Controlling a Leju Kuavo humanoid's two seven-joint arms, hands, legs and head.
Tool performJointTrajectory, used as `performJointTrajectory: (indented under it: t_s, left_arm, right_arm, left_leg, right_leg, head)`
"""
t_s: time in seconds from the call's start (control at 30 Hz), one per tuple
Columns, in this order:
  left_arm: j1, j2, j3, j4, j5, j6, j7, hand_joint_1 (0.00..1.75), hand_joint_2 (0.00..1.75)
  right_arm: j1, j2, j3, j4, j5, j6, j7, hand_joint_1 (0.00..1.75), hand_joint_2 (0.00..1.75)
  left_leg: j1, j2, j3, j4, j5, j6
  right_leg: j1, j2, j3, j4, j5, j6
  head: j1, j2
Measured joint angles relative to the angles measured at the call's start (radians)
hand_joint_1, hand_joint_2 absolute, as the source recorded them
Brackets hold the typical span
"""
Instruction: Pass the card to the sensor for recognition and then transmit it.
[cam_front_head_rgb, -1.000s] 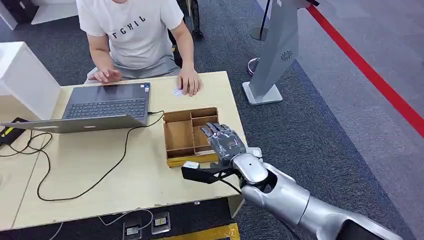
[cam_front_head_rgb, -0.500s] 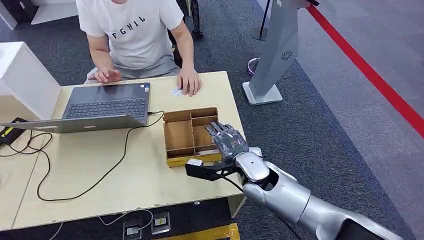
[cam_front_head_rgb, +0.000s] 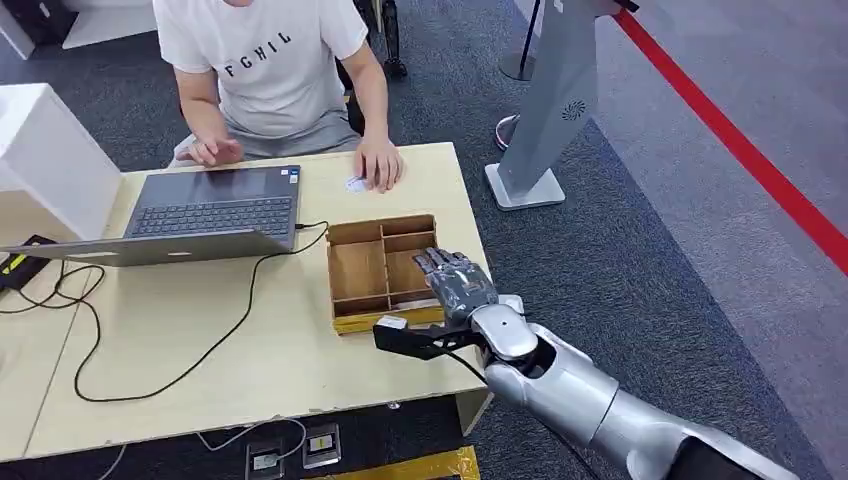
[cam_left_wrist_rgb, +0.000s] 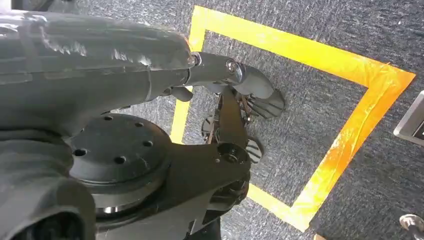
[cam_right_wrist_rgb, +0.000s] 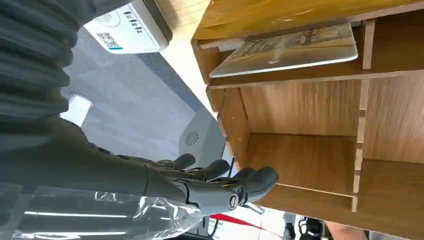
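Observation:
A wooden compartment box (cam_front_head_rgb: 370, 270) stands on the table's right part. One compartment holds a picture card (cam_right_wrist_rgb: 290, 49) lying flat. A white sensor (cam_right_wrist_rgb: 127, 25) with a QR label lies on the table beside the box, and its corner (cam_front_head_rgb: 513, 302) peeks out by my wrist. My right hand (cam_front_head_rgb: 458, 282) hovers over the box's right side with its fingers (cam_right_wrist_rgb: 225, 186) stretched out and nothing in them; the card is apart from them. My left hand (cam_left_wrist_rgb: 260, 97) hangs over the floor and holds nothing.
A person sits at the far side with one hand (cam_front_head_rgb: 380, 165) on the table by a small card (cam_front_head_rgb: 354, 183). An open laptop (cam_front_head_rgb: 200, 215) and its cable (cam_front_head_rgb: 200, 350) take the left half. A grey stand (cam_front_head_rgb: 545, 110) rises right of the table.
My right hand has shifted slightly to the right and down over the box. The person and the laptop have not moved.

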Motion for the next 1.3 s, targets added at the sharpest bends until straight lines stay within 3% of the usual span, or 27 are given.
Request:
performJointTrajectory:
  t_s: [0.83, 0.9, 0.93, 0.97, 1.0, 1.3]
  left_arm:
    - [0.0, 0.0, 0.0, 0.0, -0.003, -0.002, 0.0, 0.0, 0.0]
    - [0.0, 0.0, 0.0, 0.0, -0.003, -0.002, 0.0, 0.0, 0.0]
    - [0.0, 0.0, 0.0, 0.0, -0.003, -0.002, 0.0, 0.0, 0.0]
    - [0.0, 0.0, 0.0, 0.0, -0.003, -0.002, 0.0, 0.0, 0.0]
    - [0.0, 0.0, 0.0, 0.0, -0.003, -0.002, 0.0, 0.0, 0.0]
    - [0.0, 0.0, -0.001, 0.0, -0.004, -0.001, 0.0, 0.0, 0.0]
  right_arm:
    - [0.005, 0.0, 0.0, 0.003, -0.027, 0.011, -0.009, 0.0, 1.75]
    - [0.005, 0.0, 0.0, 0.003, -0.027, 0.011, -0.01, 0.07, 1.75]
    - [0.005, 0.0, 0.0, 0.003, -0.027, 0.011, -0.01, 0.44, 1.75]
    - [0.005, 0.0, 0.0, 0.005, -0.027, 0.011, -0.01, 1.48, 1.75]
    - [0.005, 0.0, 0.0, 0.007, -0.03, 0.012, -0.01, 1.75, 1.75]
    - [0.01, 0.0, 0.0, 0.01, -0.04, 0.014, -0.012, 1.75, 1.75]
  left_leg:
    - [0.0, 0.0, 0.0, 0.0, 0.0, 0.0]
    - [0.0, 0.0, 0.0, 0.0, 0.0, 0.0]
    - [0.0, 0.0, 0.0, 0.0, 0.0, 0.0]
    - [0.0, 0.0, 0.0, 0.0, 0.0, 0.0]
    - [0.0, 0.0, 0.0, 0.0, 0.0, 0.0]
    - [0.0, 0.0, 0.0, 0.0, 0.0, 0.0]
  right_leg:
    - [0.0, 0.0, 0.0, 0.0, 0.0, 0.0]
    - [0.0, 0.0, 0.0, 0.0, 0.0, 0.0]
    - [0.0, 0.0, 0.0, 0.0, 0.0, 0.0]
    - [0.0, 0.0, 0.0, 0.0, 0.0, 0.0]
    - [0.0, 0.0, 0.0, 0.0, 0.0, 0.0]
    - [0.0, 0.0, 0.0, 0.0, 0.0, 0.0]
  head:
    - [0.0, 0.0]
    - [0.0, 0.0]
    - [0.0, 0.0]
    - [0.0, 0.0]
    - [0.0, 0.0]
    - [0.0, 0.0]
